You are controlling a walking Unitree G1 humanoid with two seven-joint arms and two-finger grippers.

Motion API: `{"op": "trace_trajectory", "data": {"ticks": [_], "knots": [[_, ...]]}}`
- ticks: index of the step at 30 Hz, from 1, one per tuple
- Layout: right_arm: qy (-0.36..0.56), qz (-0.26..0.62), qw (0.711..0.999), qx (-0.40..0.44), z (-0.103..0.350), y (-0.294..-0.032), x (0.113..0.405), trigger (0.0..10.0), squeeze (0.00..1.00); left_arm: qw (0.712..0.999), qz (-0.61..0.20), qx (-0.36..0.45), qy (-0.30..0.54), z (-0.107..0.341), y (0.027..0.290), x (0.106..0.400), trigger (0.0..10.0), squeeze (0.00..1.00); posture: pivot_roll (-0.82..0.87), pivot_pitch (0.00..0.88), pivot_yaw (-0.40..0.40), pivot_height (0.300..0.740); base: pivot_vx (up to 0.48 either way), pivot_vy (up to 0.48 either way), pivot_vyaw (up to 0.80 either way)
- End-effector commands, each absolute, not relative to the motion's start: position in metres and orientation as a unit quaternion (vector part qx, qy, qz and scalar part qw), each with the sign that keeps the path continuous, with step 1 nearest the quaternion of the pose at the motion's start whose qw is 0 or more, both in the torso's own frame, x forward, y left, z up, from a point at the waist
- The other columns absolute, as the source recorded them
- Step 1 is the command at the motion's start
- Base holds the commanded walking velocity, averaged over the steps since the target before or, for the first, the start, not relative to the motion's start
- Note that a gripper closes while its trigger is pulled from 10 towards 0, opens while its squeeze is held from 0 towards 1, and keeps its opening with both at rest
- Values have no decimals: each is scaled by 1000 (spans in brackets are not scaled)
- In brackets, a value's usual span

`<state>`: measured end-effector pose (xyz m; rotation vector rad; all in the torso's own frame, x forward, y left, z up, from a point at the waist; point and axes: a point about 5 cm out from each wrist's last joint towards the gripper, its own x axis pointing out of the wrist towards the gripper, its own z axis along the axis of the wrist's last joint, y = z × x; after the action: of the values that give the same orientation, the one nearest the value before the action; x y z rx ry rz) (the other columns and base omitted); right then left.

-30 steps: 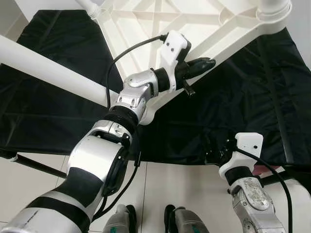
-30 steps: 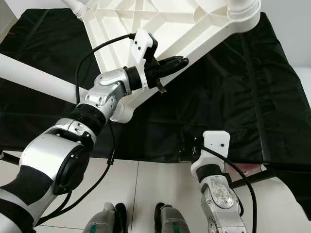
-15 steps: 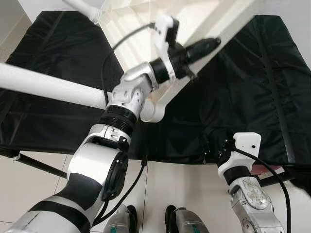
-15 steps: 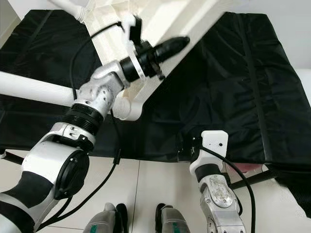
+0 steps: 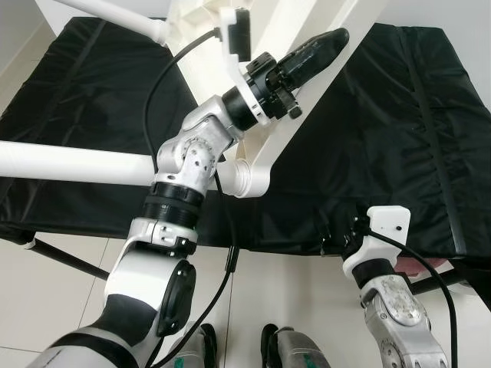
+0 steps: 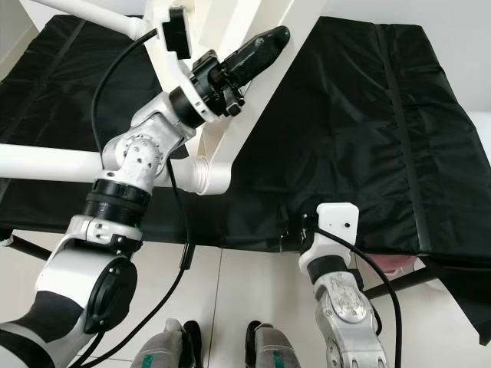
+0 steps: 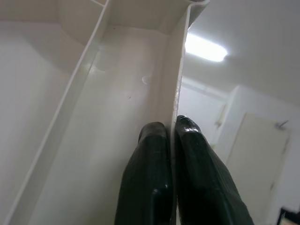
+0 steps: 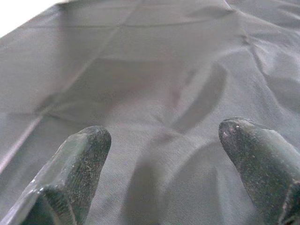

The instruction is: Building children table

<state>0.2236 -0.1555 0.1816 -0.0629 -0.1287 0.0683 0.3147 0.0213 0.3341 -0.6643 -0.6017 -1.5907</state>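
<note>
- Nearest, right claw [image 8: 161, 154] spread wide and holding nothing, low by the front edge of the black cloth [image 5: 399, 138], fingers [image 8: 75, 168] just above the fabric.
- Below, tiled floor [image 5: 46, 291] and the robot's own feet; little room to step closer without meeting the cloth's front edge.
- Farther up, left claw [image 5: 326, 42] pinched tight on a thin rim of the white tabletop [image 7: 93, 108], one finger on each side of the rim, top tilted up on edge over the cloth.
- Judged step: turning or raising the tabletop with legs attached; next move likely calls for a steady grip and the right claw as a second support.
- Beside the left arm, one leg [image 5: 69, 162] pointing left across the cloth, another leg [image 5: 115, 11] farther back.
- Open cloth to the right; legs crowd the left, so swinging that way risks a snag.
</note>
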Motion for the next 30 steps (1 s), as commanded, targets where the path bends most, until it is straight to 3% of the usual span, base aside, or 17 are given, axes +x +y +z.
{"op": "trace_trajectory", "data": {"ticks": [1,7,12,13,16,18,24,26,28,30], "knots": [[-57,43,997,-31,178,-154,224,10000,0,498,-752,-319,-292,349,14,290,0,0,-169,182,18,740,0,0,0],[-61,44,997,-34,179,-155,227,10000,0,476,-764,-325,-292,352,11,282,0,0,-173,181,20,740,0,0,0],[-64,45,996,-35,180,-155,229,10000,0,447,-782,-327,-285,355,10,275,0,0,-170,181,23,740,0,0,0],[-65,47,996,-34,180,-153,229,10000,0,426,-796,-327,-279,357,8,267,0,0,-171,183,24,740,0,0,0],[-65,48,996,-33,180,-153,229,10000,0,418,-801,-328,-277,357,8,264,0,0,-171,183,24,740,0,0,0],[-66,49,996,-33,180,-152,230,10000,0,393,-808,-338,-280,361,7,256,0,0,-175,183,25,740,0,0,0],[-66,49,996,-33,180,-151,230,10000,0,371,-801,-360,-302,372,7,253,0,0,-184,183,30,740,0,0,0],[-66,50,996,-33,180,-150,230,10000,0,371,-798,-364,-306,375,7,255,0,0,-183,181,30,740,0,0,0],[-66,50,996,-34,179,-150,230,10000,0,400,-791,-353,-299,373,1,260,0,0,-183,181,32,740,0,0,0],[-67,49,996,-34,180,-150,230,10000,0,483,-773,-326,-251,354,-13,276,0,0,-185,184,37,740,0,0,0]]}}
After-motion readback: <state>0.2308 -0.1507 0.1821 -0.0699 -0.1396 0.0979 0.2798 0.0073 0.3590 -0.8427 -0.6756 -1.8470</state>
